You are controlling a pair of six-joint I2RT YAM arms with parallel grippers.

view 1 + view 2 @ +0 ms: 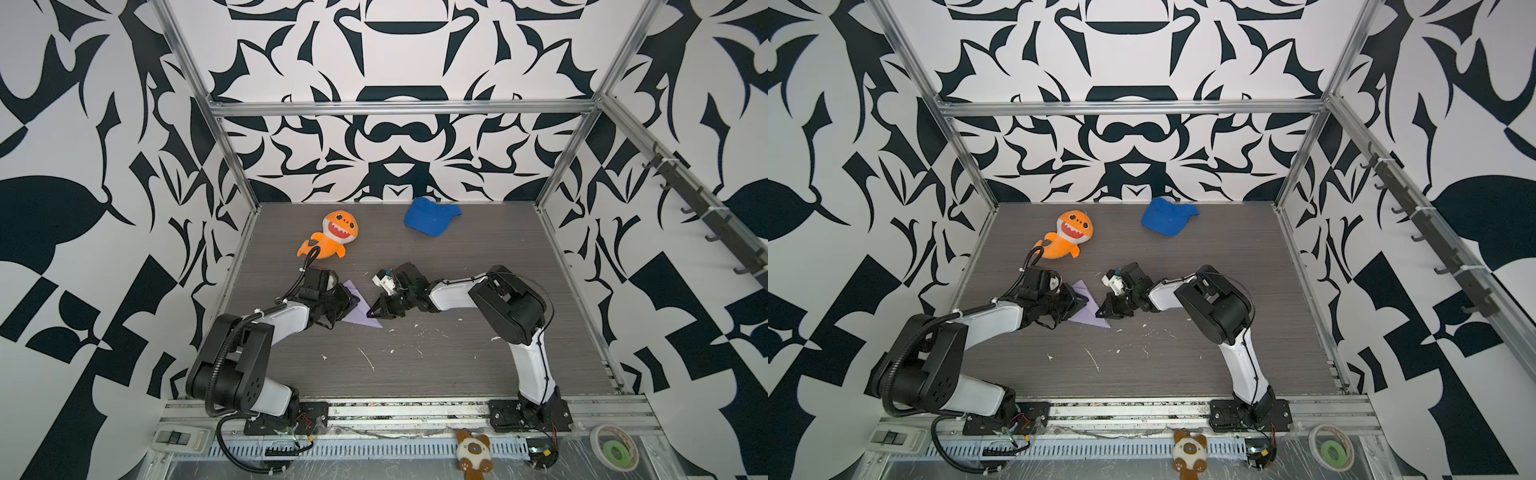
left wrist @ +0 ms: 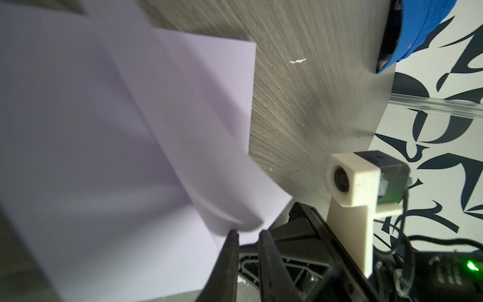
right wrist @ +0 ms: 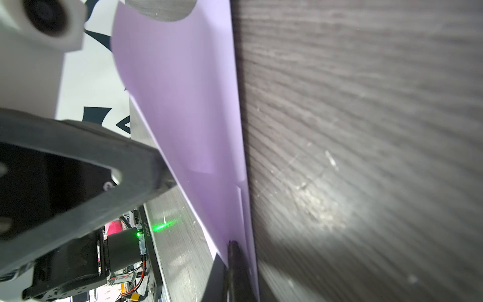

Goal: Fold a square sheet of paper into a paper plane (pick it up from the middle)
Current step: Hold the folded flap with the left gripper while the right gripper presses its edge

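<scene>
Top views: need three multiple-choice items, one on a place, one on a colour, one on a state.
1. Where is the blue cap?
A) at the back of the table, by the wall
B) on the front rail
C) hanging on a hook
2. What colour is the plush shark?
A) green
B) orange
C) pink
3. The paper is:
A) a flat square
B) a crumpled ball
C) folded to a point

A: in both top views it lies by the back wall.
B: its body is orange.
C: creased layers narrow to a tip.

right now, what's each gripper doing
left gripper: slightly open at a fold of the paper, no clear grip
right gripper: shut, tip against the paper
</scene>
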